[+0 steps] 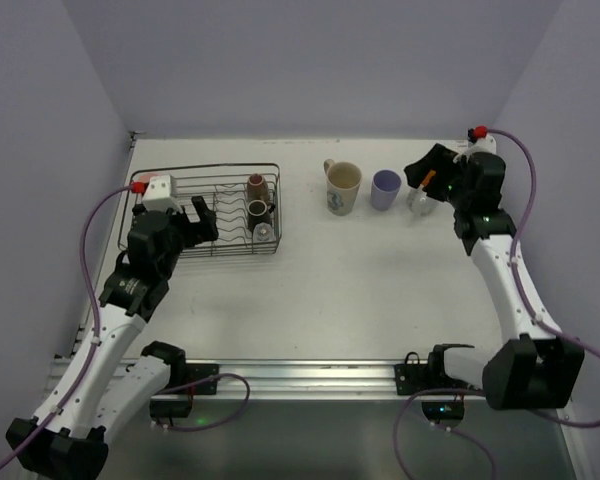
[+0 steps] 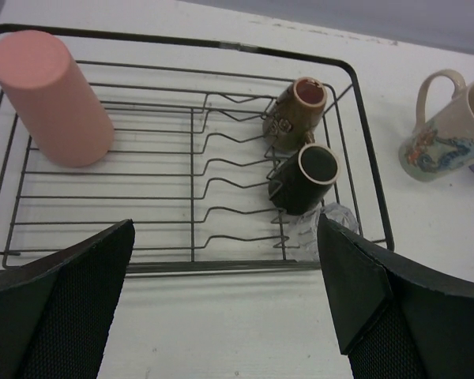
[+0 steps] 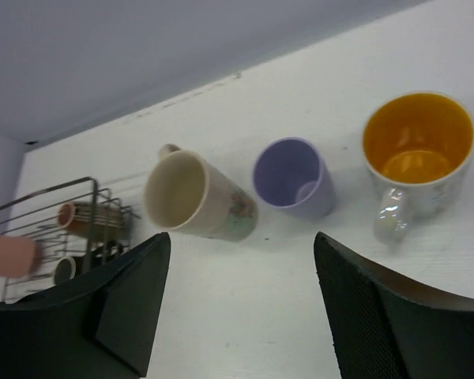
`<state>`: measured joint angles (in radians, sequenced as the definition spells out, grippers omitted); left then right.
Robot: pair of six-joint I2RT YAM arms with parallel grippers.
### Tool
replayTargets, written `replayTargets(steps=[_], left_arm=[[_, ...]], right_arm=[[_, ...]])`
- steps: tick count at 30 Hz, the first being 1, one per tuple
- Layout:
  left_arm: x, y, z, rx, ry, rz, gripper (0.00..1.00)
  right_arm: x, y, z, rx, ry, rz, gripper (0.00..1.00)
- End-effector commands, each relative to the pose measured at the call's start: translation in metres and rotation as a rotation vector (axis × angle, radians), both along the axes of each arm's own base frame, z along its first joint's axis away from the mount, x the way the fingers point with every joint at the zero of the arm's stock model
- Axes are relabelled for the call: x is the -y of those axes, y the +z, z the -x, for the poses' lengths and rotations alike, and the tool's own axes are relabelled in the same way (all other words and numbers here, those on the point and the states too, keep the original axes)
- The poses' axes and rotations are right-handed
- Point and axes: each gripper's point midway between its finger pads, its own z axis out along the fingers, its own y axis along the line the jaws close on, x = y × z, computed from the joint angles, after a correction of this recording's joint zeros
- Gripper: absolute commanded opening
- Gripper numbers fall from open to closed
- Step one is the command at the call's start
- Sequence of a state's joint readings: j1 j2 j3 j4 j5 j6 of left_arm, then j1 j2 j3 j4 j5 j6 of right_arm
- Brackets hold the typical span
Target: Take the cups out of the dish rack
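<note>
The dish rack [image 2: 174,39] holds a salmon-pink tumbler [image 2: 51,99] standing upside down at its far left, a brown cup [image 2: 296,110], a black mug [image 2: 304,178] and a clear glass [image 2: 328,225] at its right end. My left gripper [image 2: 225,308] is open and empty, over the rack's near rim [image 1: 220,252]. The cream printed mug [image 1: 342,187], the lavender tumbler [image 1: 385,188] and the pale mug with orange inside [image 3: 415,154] stand on the table to the right of the rack. My right gripper [image 3: 241,308] is open and empty, above and just in front of these three.
The walls enclose the white table [image 1: 380,290] at the back and on both sides. The rack's left half [image 2: 103,181] is bare wire apart from the pink tumbler. The plate-divider prongs [image 2: 237,170] run down the rack's middle.
</note>
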<state>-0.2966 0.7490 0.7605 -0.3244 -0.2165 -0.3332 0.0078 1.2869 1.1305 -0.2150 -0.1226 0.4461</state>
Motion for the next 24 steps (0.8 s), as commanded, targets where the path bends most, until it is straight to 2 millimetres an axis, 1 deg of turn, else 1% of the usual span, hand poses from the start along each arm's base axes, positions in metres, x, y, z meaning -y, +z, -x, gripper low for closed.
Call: replayTargets(steps=[1, 2, 3, 4, 5, 6, 7, 8, 9, 11, 12, 14, 15, 17, 18, 19, 21, 23, 24], left_arm=[[-0.022, 0.036, -0.023, 0.084, 0.176, 0.035, 1.0], [-0.026, 0.044, -0.029, 0.094, 0.201, 0.039, 1.0], [-0.029, 0.048, -0.037, 0.1, 0.227, 0.049, 1.0], [-0.037, 0.041, -0.051, 0.068, 0.258, 0.037, 1.0], [-0.042, 0.055, -0.061, 0.088, 0.279, 0.045, 1.0], [-0.048, 0.044, -0.076, 0.047, 0.305, 0.029, 1.0], [-0.062, 0.046, -0.083, 0.045, 0.349, 0.024, 1.0], [-0.069, 0.053, -0.092, 0.053, 0.367, 0.028, 1.0], [-0.082, 0.04, -0.104, 0.018, 0.401, 0.006, 1.0], [-0.093, 0.034, -0.115, 0.001, 0.427, -0.011, 1.0], [-0.104, 0.025, -0.125, -0.01, 0.442, -0.03, 1.0], [-0.112, 0.016, -0.133, -0.025, 0.447, -0.042, 1.0], [-0.125, 0.003, -0.137, -0.054, 0.469, -0.042, 1.0], [-0.133, -0.002, -0.144, -0.052, 0.477, -0.047, 1.0], [-0.137, -0.012, -0.147, -0.076, 0.489, -0.066, 1.0], [-0.142, -0.013, -0.149, -0.079, 0.506, -0.077, 1.0], [-0.153, -0.024, -0.152, -0.112, 0.537, -0.1, 1.0], [-0.159, -0.026, -0.156, -0.111, 0.552, -0.101, 1.0], [-0.165, -0.032, -0.159, -0.122, 0.551, -0.098, 1.0]], right_arm=[[-0.047, 0.022, 0.028, 0.179, 0.186, -0.166, 0.77], [-0.054, 0.021, 0.036, 0.189, 0.221, -0.185, 0.83], [-0.066, 0.021, 0.049, 0.217, 0.289, -0.204, 0.85], [-0.071, 0.02, 0.053, 0.225, 0.316, -0.202, 0.87], [-0.072, 0.019, 0.056, 0.231, 0.324, -0.199, 0.89], [-0.074, 0.012, 0.06, 0.223, 0.338, -0.198, 0.9], [-0.074, 0.01, 0.06, 0.224, 0.343, -0.192, 0.9], [-0.074, 0.008, 0.06, 0.226, 0.34, -0.19, 0.9], [-0.073, 0.003, 0.06, 0.219, 0.333, -0.191, 0.9], [-0.074, 0.006, 0.06, 0.233, 0.337, -0.193, 0.9], [-0.075, 0.007, 0.061, 0.235, 0.344, -0.198, 0.9], [-0.078, 0.007, 0.063, 0.238, 0.365, -0.205, 0.9], [-0.077, 0.007, 0.062, 0.239, 0.362, -0.204, 0.9], [-0.076, 0.004, 0.06, 0.225, 0.35, -0.202, 0.9], [-0.075, 0.003, 0.059, 0.221, 0.345, -0.197, 0.9], [-0.075, -0.001, 0.058, 0.209, 0.344, -0.197, 0.9], [-0.076, -0.002, 0.057, 0.204, 0.351, -0.204, 0.9], [-0.078, -0.002, 0.057, 0.202, 0.362, -0.21, 0.91], [-0.079, -0.003, 0.057, 0.201, 0.366, -0.212, 0.9]])
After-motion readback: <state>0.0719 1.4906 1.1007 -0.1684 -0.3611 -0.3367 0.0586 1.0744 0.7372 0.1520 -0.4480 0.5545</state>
